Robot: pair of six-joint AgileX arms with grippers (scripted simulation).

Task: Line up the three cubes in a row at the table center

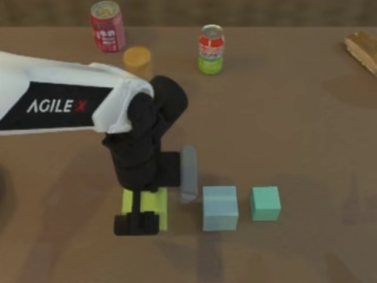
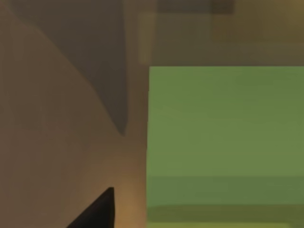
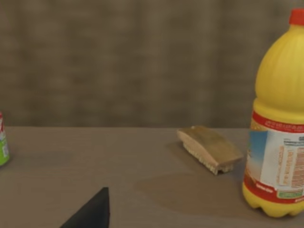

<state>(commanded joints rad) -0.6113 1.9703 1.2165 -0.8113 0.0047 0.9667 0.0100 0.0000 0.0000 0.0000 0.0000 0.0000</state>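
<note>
The left tool [image 1: 136, 223] sits over the yellow-green cube [image 1: 158, 203] (grip state cannot be told); the blue cube [image 1: 220, 207] and teal cube [image 1: 265, 203] line up beside it on the tabletop [image 1: 306, 130].

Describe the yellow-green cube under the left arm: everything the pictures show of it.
The large yellow-green matte cube is plain and flat-faced, sitting flat on the brown matte table at the left end of a row with the pale light-blue cube and small teal-green cube, apart from both. The left gripper hangs over it, hiding much of its top; the top view cannot settle whether it touches the cube. In the left wrist view it looks duller green.
</note>
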